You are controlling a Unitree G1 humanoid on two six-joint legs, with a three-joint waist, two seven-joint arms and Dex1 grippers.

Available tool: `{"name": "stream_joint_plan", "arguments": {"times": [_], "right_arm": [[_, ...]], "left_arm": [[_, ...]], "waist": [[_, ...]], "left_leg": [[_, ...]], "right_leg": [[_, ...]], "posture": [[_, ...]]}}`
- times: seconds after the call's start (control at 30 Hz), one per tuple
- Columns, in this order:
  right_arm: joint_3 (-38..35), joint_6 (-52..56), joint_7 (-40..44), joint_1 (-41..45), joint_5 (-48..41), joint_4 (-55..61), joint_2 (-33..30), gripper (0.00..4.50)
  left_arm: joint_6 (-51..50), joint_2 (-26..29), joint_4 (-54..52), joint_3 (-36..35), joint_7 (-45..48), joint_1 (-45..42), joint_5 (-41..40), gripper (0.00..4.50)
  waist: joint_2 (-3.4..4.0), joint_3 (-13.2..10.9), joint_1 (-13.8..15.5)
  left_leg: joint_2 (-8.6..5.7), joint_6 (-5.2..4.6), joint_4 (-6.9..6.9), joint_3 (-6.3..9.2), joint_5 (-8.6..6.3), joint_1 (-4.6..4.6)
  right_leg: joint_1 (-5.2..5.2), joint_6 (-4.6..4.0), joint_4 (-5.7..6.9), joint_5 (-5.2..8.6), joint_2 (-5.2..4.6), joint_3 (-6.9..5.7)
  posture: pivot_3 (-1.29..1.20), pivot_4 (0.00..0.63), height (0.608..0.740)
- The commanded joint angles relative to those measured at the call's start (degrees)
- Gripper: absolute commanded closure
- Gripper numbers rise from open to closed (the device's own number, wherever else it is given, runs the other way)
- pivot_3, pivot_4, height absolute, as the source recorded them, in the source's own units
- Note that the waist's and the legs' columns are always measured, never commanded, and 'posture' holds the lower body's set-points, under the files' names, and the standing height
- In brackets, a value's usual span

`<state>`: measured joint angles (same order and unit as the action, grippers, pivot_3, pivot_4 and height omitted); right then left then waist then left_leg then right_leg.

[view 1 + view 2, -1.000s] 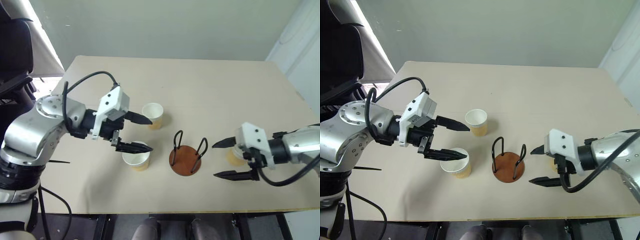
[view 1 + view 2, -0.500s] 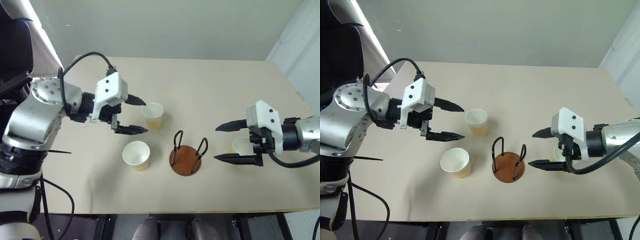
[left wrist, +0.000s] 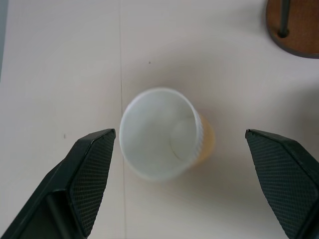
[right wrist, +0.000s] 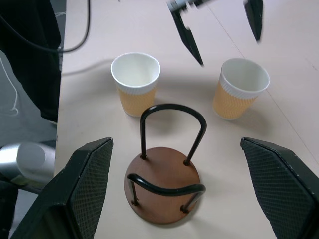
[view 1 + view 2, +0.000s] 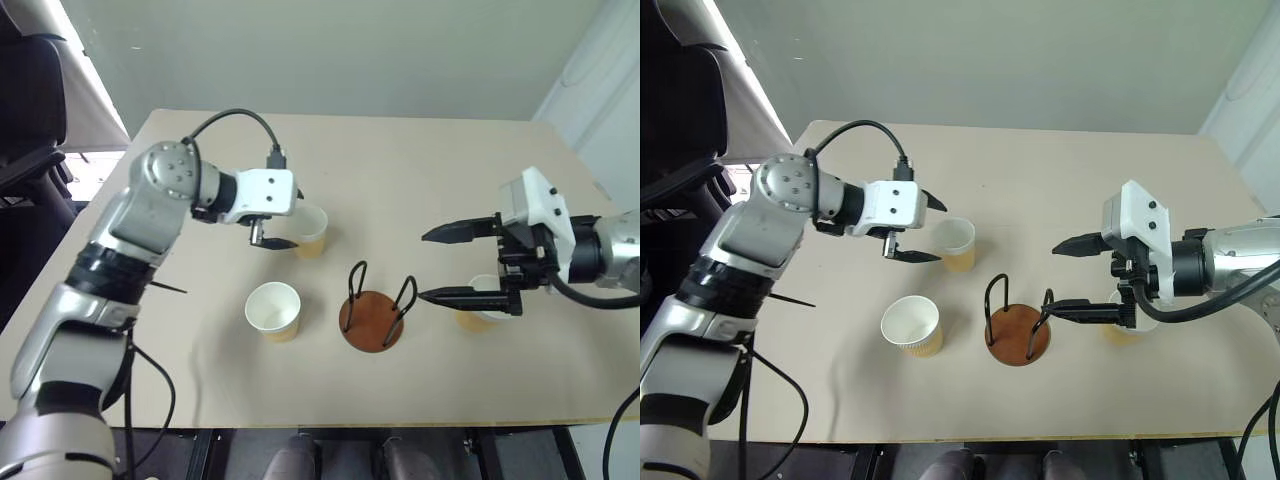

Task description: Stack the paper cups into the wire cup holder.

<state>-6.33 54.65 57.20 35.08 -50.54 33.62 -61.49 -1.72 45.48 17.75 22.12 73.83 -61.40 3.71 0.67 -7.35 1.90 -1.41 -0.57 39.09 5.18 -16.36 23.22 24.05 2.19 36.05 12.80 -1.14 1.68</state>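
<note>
- Left eye view gives me the beige table [image 5: 420, 180], with everything on its near half.
- My left gripper [image 5: 917, 228] hangs over the farthest paper cup [image 5: 957, 244], fingers spread wide and grasping nothing; in the left wrist view that cup [image 3: 162, 133] sits upright between the two fingers [image 3: 87, 169], apart from both.
- My right gripper [image 5: 455, 263] is released too, jaws wide, pointing toward the middle of the table. Its lower finger [image 5: 455, 294] reaches toward the wire cup holder, and I cannot tell whether it touches the near loop.
- The wire cup holder [image 5: 371, 318] stands near the table's front edge, between the near-left cup and the right-hand cup. Its brown disc base [image 4: 162, 182] carries two black wire loops and holds no cup.
- A second paper cup [image 5: 273, 310] stands upright just left of the holder, apart from it.
- The third paper cup [image 5: 1123, 322] stands right of the holder, partly hidden under my right gripper.
</note>
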Motion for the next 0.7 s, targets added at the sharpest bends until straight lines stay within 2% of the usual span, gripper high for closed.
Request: {"name": "stream_joint_plan", "arguments": {"times": [0.03,0.7], "right_arm": [[-2.06,0.71,-0.87,1.38,-2.12,0.26,-0.20,0.31],[-2.40,0.67,-1.77,2.11,-4.99,-0.14,-0.41,0.31]], "left_arm": [[4.16,-0.73,3.50,0.13,1.36,-2.67,2.52,0.00],[15.27,-7.25,16.70,1.84,1.84,-7.00,11.27,0.00]], "waist": [[0.00,0.00,0.00],[0.00,0.00,0.31]], "left_leg": [[0.00,0.00,-0.01,0.00,0.00,0.03],[0.00,-0.05,0.08,0.00,0.01,0.45]], "right_leg": [[0.04,0.00,0.00,0.00,0.00,0.00],[0.40,0.07,0.04,-0.04,0.00,-0.03]], "posture": [[0.00,0.150,0.740],[0.00,0.150,0.740]]}}
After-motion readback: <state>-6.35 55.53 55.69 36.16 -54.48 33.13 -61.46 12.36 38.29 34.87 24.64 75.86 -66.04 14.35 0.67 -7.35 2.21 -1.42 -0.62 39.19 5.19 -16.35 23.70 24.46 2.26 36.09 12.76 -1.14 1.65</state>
